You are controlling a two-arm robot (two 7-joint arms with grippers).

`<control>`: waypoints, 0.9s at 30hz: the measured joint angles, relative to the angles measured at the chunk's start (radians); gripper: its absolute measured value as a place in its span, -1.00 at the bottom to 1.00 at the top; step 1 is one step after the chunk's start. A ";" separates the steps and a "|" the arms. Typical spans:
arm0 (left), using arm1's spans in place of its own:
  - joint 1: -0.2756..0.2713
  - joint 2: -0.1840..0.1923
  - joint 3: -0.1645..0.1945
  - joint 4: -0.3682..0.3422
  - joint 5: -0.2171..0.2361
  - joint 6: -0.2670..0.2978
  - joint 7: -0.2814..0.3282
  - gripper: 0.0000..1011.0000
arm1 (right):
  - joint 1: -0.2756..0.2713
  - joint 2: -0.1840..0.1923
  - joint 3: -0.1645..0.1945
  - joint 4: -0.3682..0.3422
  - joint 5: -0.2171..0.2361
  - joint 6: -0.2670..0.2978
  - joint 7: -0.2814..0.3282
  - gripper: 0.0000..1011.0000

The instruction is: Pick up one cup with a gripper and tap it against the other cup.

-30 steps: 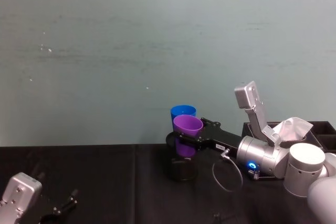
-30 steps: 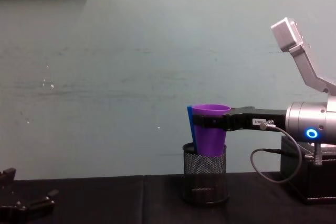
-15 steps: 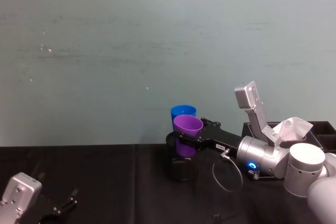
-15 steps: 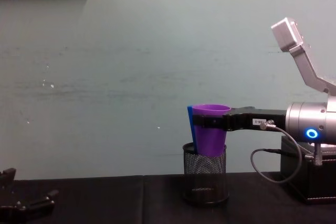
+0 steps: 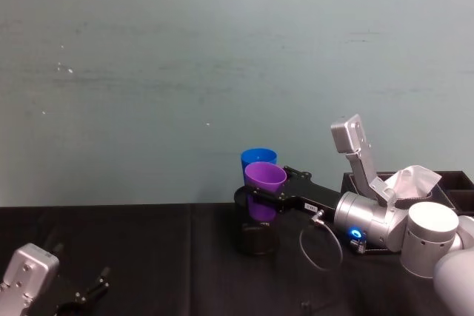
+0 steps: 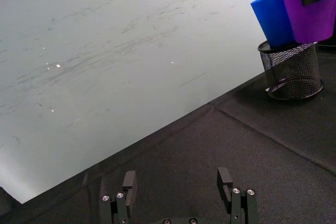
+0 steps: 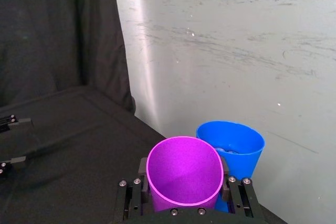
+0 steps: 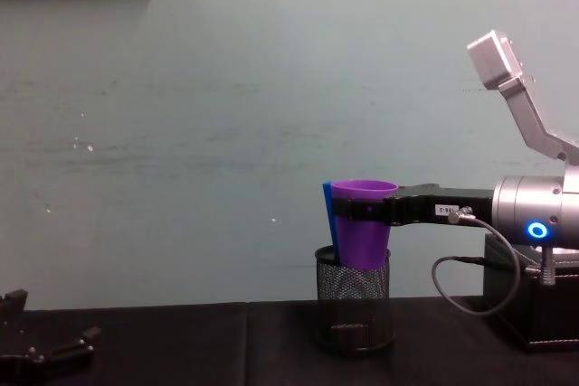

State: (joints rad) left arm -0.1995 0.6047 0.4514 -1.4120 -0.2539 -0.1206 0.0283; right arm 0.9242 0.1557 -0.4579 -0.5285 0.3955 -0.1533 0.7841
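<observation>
Above the black wire-mesh pen holder (image 8: 354, 314), near the back of the desk (image 5: 148, 257), the right gripper (image 8: 362, 211) holds the purple cup (image 8: 362, 223) upright. Its fingers (image 7: 131, 196) are clamped on either side of the tumbler just below the rim. The cup's base hangs at about the level of the holder's rim. From the chest view I cannot tell whether it dips inside.

The blue cup (image 7: 233, 140) stands right behind it, toward the wall, with its base resting on top of the mesh holder. In the right wrist view the two rims sit side by side with no gap showing. In the left wrist view the purple wall overlaps the blue one. The cups look to be touching or only just apart, and the pictures do not settle which.

The left gripper (image 6: 177, 179) rests low over the desk, well apart from the cups, with its fingers (image 6: 129, 182) spread wide and nothing between them.

The pick-up looks done, and the tap appears to be either happening at this moment or a slight nudge away. After that, as I judge it, nothing is left.
</observation>
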 joint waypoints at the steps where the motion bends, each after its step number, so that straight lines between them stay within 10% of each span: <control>1: 0.000 0.000 0.000 0.000 0.000 0.000 0.000 0.98 | 0.000 0.000 0.000 0.000 0.000 0.000 0.000 0.45; 27: 0.000 0.000 0.000 0.000 0.000 0.000 0.000 0.98 | 0.000 0.000 0.000 0.000 0.000 0.000 0.000 0.45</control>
State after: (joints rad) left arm -0.1995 0.6047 0.4514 -1.4120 -0.2540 -0.1206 0.0283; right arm 0.9243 0.1557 -0.4578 -0.5284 0.3955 -0.1534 0.7842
